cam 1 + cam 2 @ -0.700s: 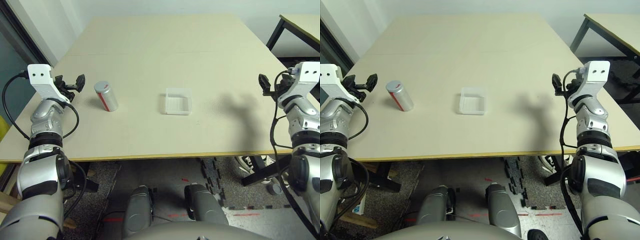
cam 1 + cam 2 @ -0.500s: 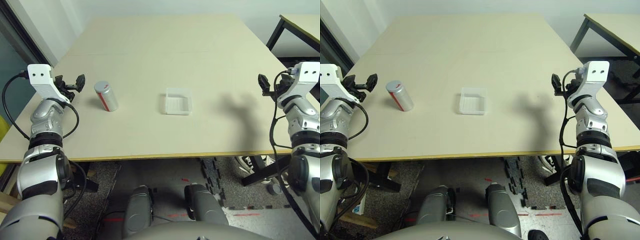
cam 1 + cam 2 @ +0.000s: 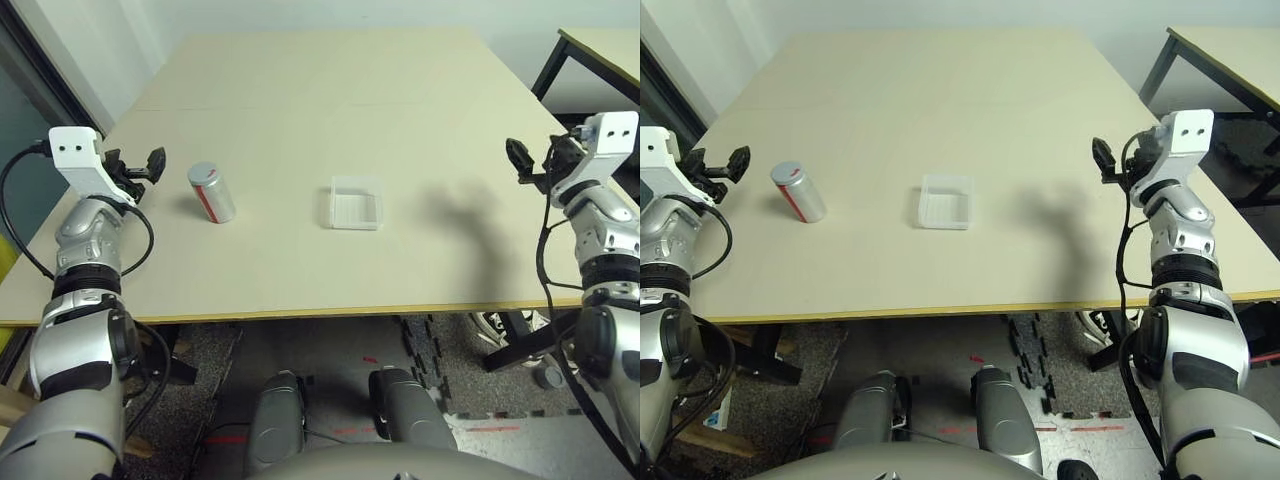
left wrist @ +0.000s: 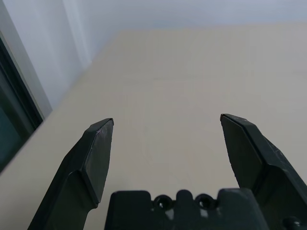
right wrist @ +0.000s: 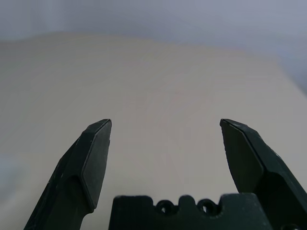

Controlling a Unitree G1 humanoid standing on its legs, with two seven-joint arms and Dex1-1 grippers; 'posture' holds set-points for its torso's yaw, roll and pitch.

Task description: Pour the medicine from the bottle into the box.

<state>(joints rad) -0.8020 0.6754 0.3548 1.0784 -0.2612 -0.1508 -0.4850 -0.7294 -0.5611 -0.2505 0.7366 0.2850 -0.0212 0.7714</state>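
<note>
Bottle waits capped as I make ready to reach

I judge this the opening step. My left gripper (image 4: 167, 116) and right gripper (image 5: 166, 120) are both spread wide, holding nothing. The bottle (image 3: 212, 193) stands toward the left edge of the table (image 3: 290, 270), nearer my left gripper; that one should take it, my right the cap (image 3: 203, 172). The clear box (image 3: 356, 204) sits near the front edge's middle. I cannot tell what the bottle contains; I see no pills in the box.

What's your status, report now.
Left gripper and right gripper open, empty. Bottle standing on table, capped. Box to its right. Nothing between them.
</note>
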